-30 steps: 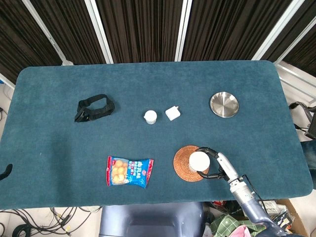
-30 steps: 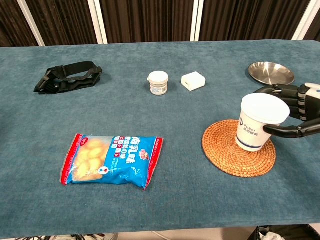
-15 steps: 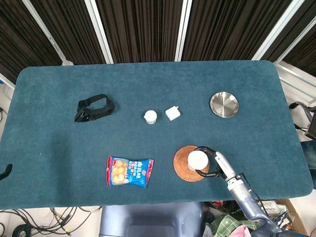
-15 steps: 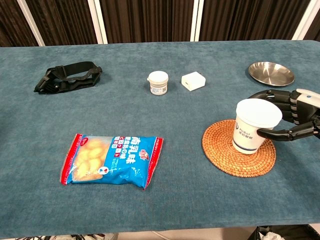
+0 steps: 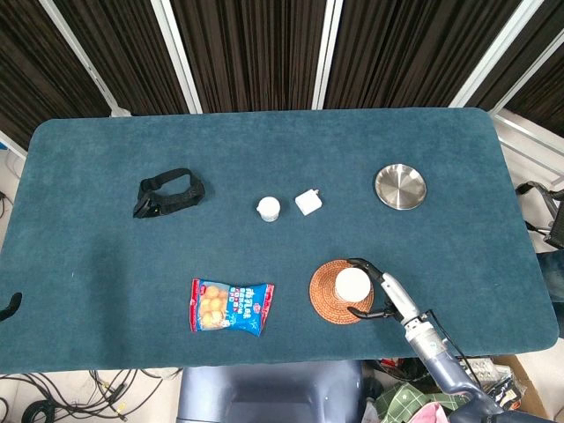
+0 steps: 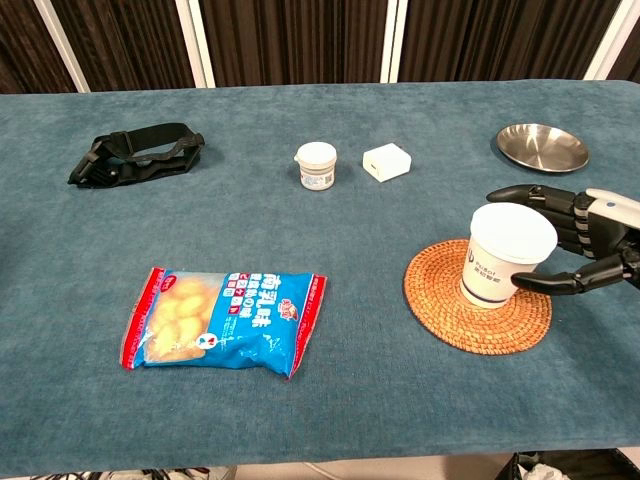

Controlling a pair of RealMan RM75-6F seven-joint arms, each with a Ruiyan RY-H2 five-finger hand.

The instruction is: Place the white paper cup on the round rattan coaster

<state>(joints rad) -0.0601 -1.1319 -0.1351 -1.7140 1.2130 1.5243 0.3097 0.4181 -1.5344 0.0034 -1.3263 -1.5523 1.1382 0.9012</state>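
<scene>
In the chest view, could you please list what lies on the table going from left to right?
Black strap → snack bag → small white jar → white charger → rattan coaster with the paper cup on it → metal dish → right hand.

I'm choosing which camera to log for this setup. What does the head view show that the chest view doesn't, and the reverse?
Only the head view shows the whole table outline, the floor cables and the right forearm behind the right robot hand.

Only the chest view shows the white paper cup from the side, with its printed wall standing upright on the round rattan coaster, and the fingers curved around it.

Both show the cup on the coaster, the snack bag, black strap, small jar, white block and metal dish.
</scene>
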